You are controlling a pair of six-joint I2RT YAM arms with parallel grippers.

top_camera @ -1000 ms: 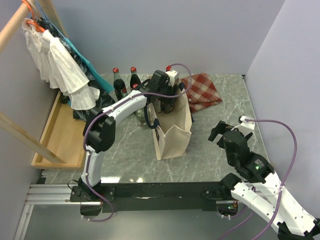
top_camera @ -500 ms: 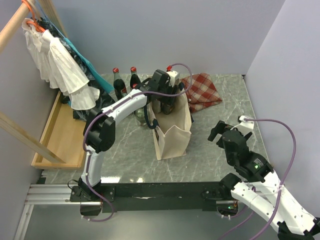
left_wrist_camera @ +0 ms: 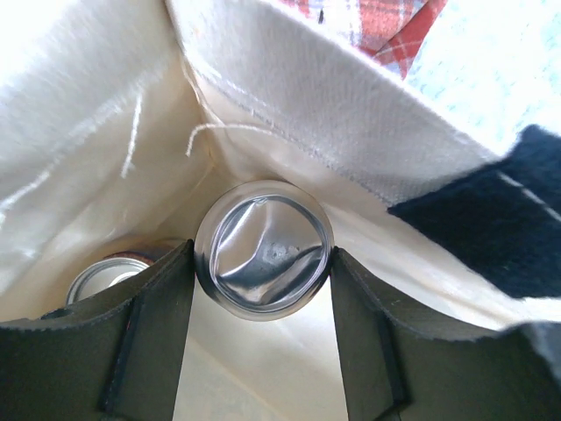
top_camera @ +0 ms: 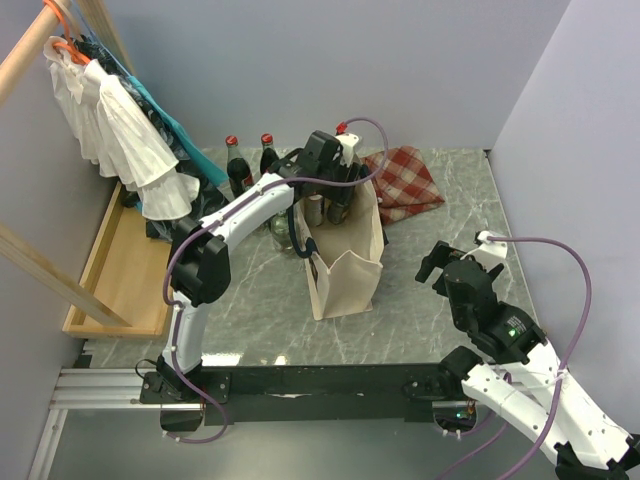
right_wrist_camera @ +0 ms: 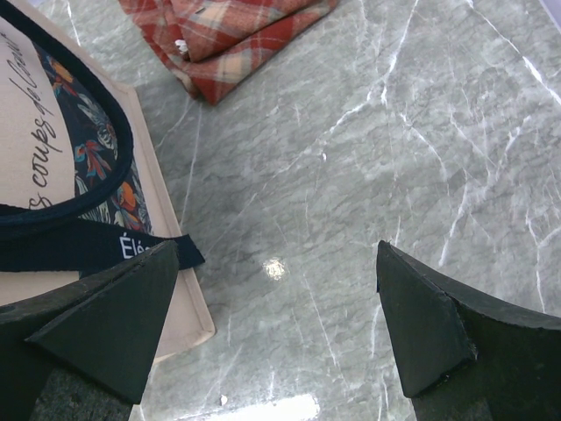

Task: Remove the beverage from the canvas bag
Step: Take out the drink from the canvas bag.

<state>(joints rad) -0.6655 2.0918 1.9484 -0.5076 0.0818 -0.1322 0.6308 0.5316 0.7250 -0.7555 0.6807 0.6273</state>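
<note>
The cream canvas bag [top_camera: 345,270] stands upright mid-table, its navy handle [left_wrist_camera: 491,219] hanging to one side. My left gripper [top_camera: 335,195] reaches down into the bag's mouth. In the left wrist view its jaws [left_wrist_camera: 261,254] are shut on the beverage [left_wrist_camera: 263,250], a silver can seen end-on with both fingers pressed to its sides. A second can [left_wrist_camera: 105,276] lies deeper in the bag at lower left. My right gripper [top_camera: 460,258] hovers open over bare table right of the bag, nothing between its fingers [right_wrist_camera: 421,324]. The bag's printed broad side [right_wrist_camera: 53,175] shows at the left of the right wrist view.
A red checked cloth [top_camera: 405,180] lies behind and right of the bag. Red-capped bottles [top_camera: 235,165] and a glass jar [top_camera: 282,230] stand to the bag's left. A wooden tray [top_camera: 120,270] and hanging clothes [top_camera: 110,110] fill the far left.
My left wrist has risen slightly at the bag's mouth with the can in its jaws. The right arm has barely shifted.
</note>
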